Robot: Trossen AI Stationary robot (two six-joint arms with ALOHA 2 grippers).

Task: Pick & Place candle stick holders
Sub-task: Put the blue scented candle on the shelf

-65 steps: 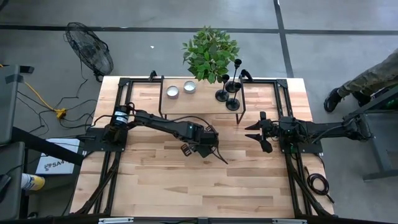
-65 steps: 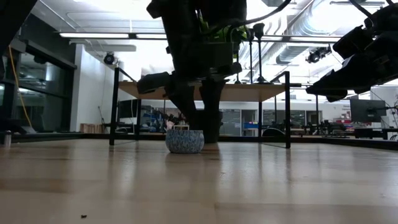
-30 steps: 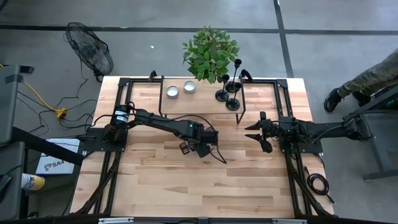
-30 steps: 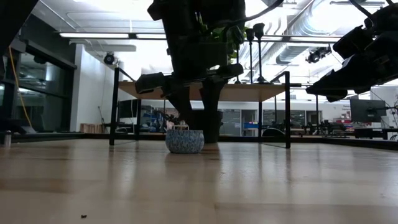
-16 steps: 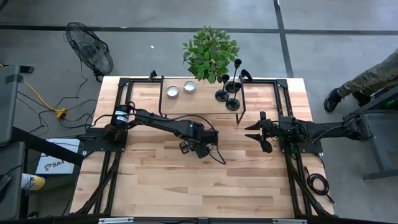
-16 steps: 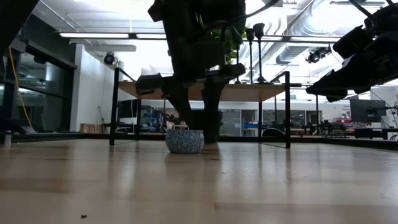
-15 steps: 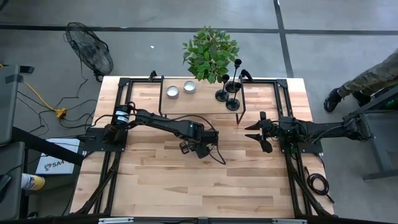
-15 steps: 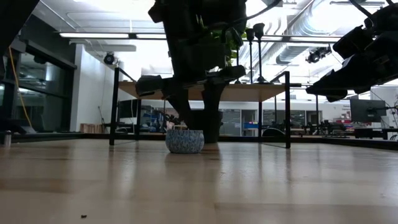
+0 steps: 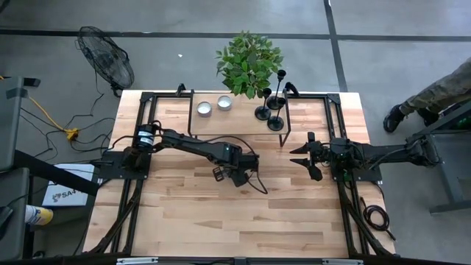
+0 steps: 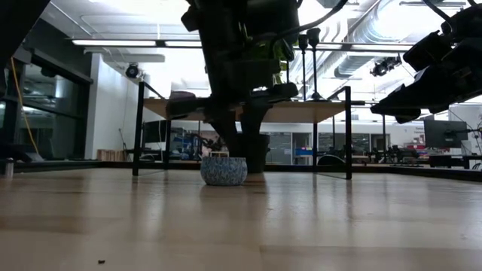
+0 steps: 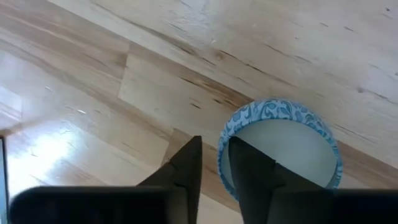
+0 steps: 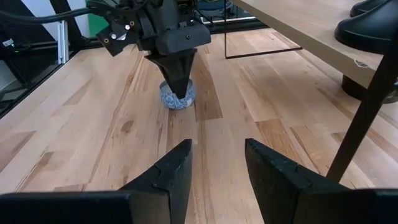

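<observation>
– Left tool (image 11: 214, 140): report its state and position.

– It stands low over the middle of the tabletop (image 9: 191, 213), pointing down. Its jaws are narrowly spread and straddle the rim of a blue patterned cup (image 11: 286, 146), one finger inside and one outside. A sliver of wood shows between the outer finger and the rim, so no pinch is confirmed. The cup sits flat on the tabletop.

– Where are the candle stick holders (image 9: 263, 112)?

– Well apart from the left tool, beyond it toward the far edge. All three stand upright, close together, on a raised shelf (image 12: 298, 25). They are nearer to the right tool (image 9: 307, 156), which waits with its jaws spread, holding nothing, just short of that shelf.

– Procedure for the step in hand?

– 1. Close on the rim wall squarely, since a grip on one side of a round cup tends to tilt it.
2. Confirm that both fingers bear on the rim before lifting.
3. Lift straight up and slowly.

– Hazards?

– A pinch taken off-centre may let the cup swing or slip. Keep the travel path clear of the shelf frame and the holders' thin stems.
</observation>
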